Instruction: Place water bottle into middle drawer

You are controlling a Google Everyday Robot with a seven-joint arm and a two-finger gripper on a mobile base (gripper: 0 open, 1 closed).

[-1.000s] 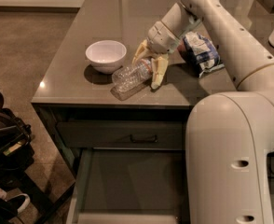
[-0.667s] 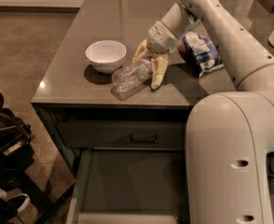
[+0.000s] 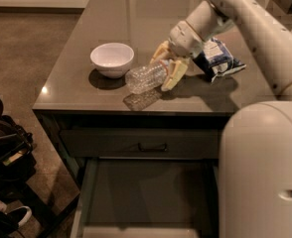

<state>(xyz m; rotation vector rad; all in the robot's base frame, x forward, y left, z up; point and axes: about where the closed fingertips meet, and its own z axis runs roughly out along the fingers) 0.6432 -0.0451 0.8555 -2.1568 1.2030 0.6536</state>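
The water bottle (image 3: 144,78), clear and crinkled, lies on its side between the two yellow fingers of my gripper (image 3: 167,64). The gripper is shut on the bottle's right end and holds it just above the counter; its shadow lies below it. This is at the counter's front middle, right of the white bowl (image 3: 112,58). The middle drawer (image 3: 146,192) is pulled open below the counter's front edge, and its flat dark inside shows nothing in it. The bottle's cap and label are hidden by the fingers.
A blue-white snack bag (image 3: 216,58) lies right of the gripper. The closed top drawer (image 3: 106,143) with a small bar handle sits under the grey counter (image 3: 76,83). My white arm's body (image 3: 265,172) fills the right foreground. Dark bags (image 3: 4,148) stand on the floor at left.
The bottle has come up off the counter and shifted slightly right in the gripper. The bowl and the snack bag have not moved.
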